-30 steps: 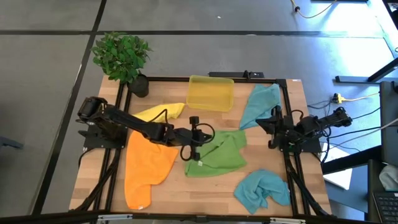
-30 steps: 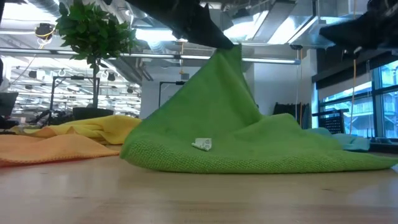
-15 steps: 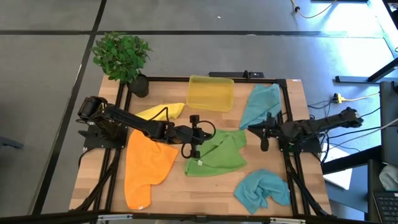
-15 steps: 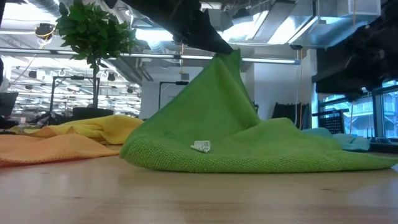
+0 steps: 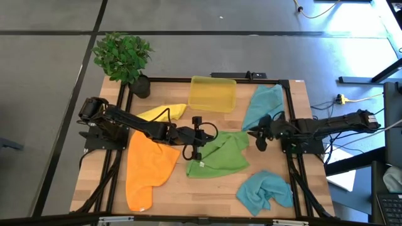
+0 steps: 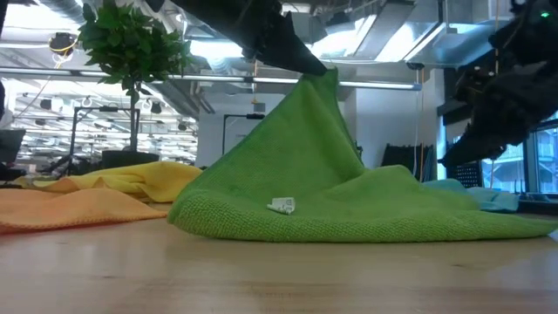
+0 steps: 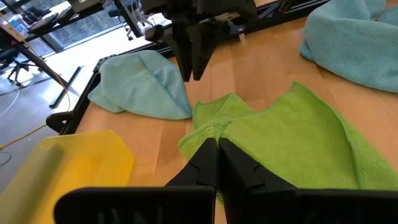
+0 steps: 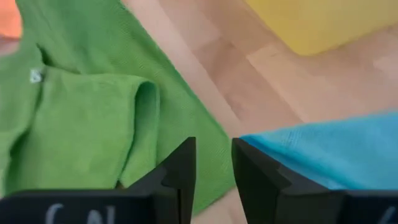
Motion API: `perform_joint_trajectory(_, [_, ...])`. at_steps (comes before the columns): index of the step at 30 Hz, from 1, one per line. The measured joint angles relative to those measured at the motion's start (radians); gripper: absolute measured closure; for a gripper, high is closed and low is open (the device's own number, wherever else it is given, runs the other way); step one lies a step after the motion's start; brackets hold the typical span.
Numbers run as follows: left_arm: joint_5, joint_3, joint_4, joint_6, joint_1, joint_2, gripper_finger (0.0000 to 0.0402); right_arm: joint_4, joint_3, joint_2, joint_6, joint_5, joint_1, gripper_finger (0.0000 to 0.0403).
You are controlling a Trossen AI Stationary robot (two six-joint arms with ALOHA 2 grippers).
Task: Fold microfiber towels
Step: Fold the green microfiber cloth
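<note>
High view: green towel (image 5: 220, 157) mid-table, one edge lifted, pinched in my left gripper (image 5: 191, 152). My right gripper (image 5: 260, 142), fingers slightly apart, hovers beside its right edge, empty.

you see the table from straight above, level at tabletop height, and close from both wrists; all share the green towel (image 5: 221, 154).

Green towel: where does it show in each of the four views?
High: green towel, table centre.
Low: lifted into a peak, mid-frame.
Left wrist: pinched by the left gripper, spreading right.
Right wrist: upper left.
Shared landmark: its white tag, except in left wrist.
</note>
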Motion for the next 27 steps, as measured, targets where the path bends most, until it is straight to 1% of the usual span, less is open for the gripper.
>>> perform_joint_trajectory(5, [0.000, 0.000, 0.000, 0.000, 0.000, 0.000, 0.0401, -0.017, 0.062, 0.156, -0.095, -0.038, -0.032, 0.0295])
perform_joint_trajectory(8, [0.000, 0.000, -0.001, -0.001, -0.001, 0.000, 0.0401, 0.002, 0.071, 0.245, -0.118, -0.035, -0.034, 0.0281])
perform_joint_trajectory(10, [0.000, 0.000, -0.003, -0.001, -0.003, 0.000, 0.0401, 0.016, 0.071, 0.295, -0.119, -0.033, -0.034, 0.0265])
perform_joint_trajectory(13, [0.000, 0.000, -0.003, -0.001, -0.008, 0.000, 0.0401, 0.018, 0.071, 0.356, -0.099, -0.004, -0.035, 0.0233])
perform_joint_trajectory(16, [0.000, 0.000, -0.003, -0.001, -0.010, 0.000, 0.0401, 0.027, 0.071, 0.393, -0.093, 0.018, -0.049, 0.0200])
perform_joint_trajectory(19, [0.000, 0.000, -0.004, -0.005, -0.009, 0.000, 0.0401, 0.065, 0.071, 0.418, -0.099, 0.016, -0.070, 0.0178])
perform_joint_trajectory(23, [0.000, 0.000, -0.004, -0.007, -0.009, 0.000, 0.0401, 0.111, 0.071, 0.454, -0.128, 0.003, -0.096, 0.0175])
perform_joint_trajectory(25, [0.000, 0.000, -0.003, -0.007, -0.009, 0.000, 0.0401, 0.121, 0.071, 0.476, -0.143, 0.001, -0.110, 0.0186])
perform_joint_trajectory(27, [0.000, 0.000, -0.004, -0.007, -0.009, 0.000, 0.0401, 0.131, 0.071, 0.500, -0.147, -0.023, -0.124, 0.0202])
